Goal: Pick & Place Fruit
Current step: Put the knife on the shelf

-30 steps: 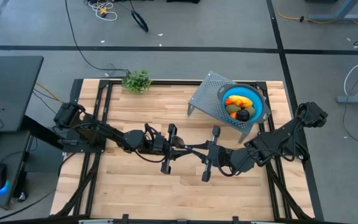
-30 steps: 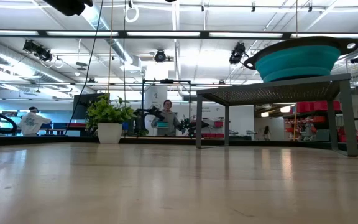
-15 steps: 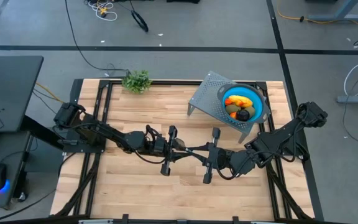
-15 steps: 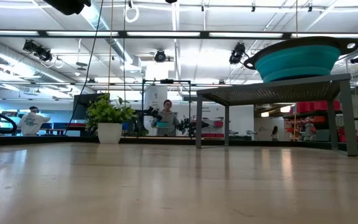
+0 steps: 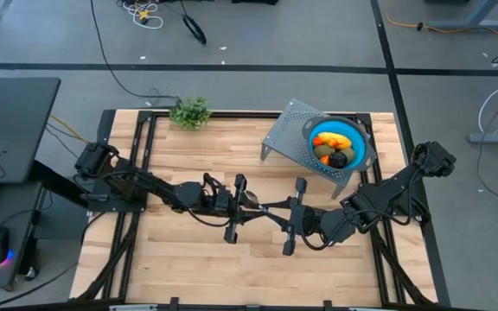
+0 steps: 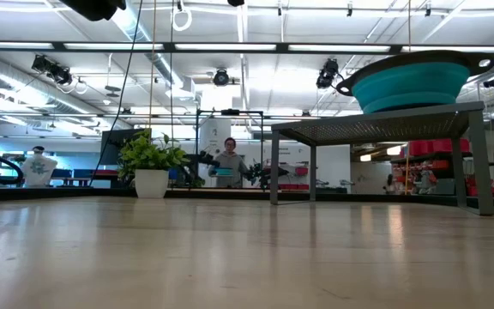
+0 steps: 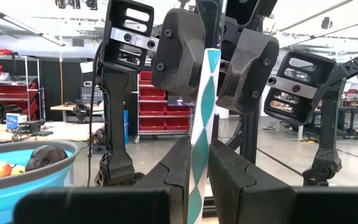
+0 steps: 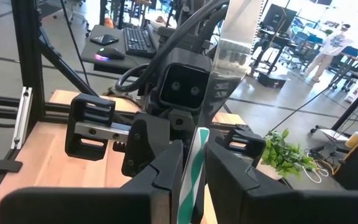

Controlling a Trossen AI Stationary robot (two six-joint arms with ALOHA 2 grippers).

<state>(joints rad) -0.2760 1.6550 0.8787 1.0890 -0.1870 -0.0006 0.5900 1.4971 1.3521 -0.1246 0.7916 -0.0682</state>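
The fruit (image 5: pixel 332 146) lies in a blue bowl (image 5: pixel 359 141) on a grey perforated stand (image 5: pixel 290 136): yellow-orange pieces, olive-green ovals and a dark ball. The left wrist view shows the bowl (image 7: pixel 23 186) with the dark ball (image 7: pixel 45 157). My left gripper (image 5: pixel 256 206) and my right gripper (image 5: pixel 277 210) meet tip to tip over the table's middle. The left is shut on one thin teal-and-white patterned strip (image 7: pixel 202 106); the right is opening around it. Neither gripper appears in the low view. My left gripper (image 7: pixel 197 158) pinches the strip's lower part (image 7: pixel 197 180) between its two fingers, coming level from the table's left. The strip stands upright on edge, clear of the table. My right gripper (image 8: pixel 193 158) is letting go of the same strip (image 8: pixel 195 155) between its two fingers, level from the table's right, opposite the left fingers.
A leafy green sprig (image 5: pixel 190 112) lies near the table's far edge, left of the stand. The stand and bowl (image 6: pixel 414 81) occupy the far right corner. Bare wood spreads around the grippers. People move in the room beyond the table.
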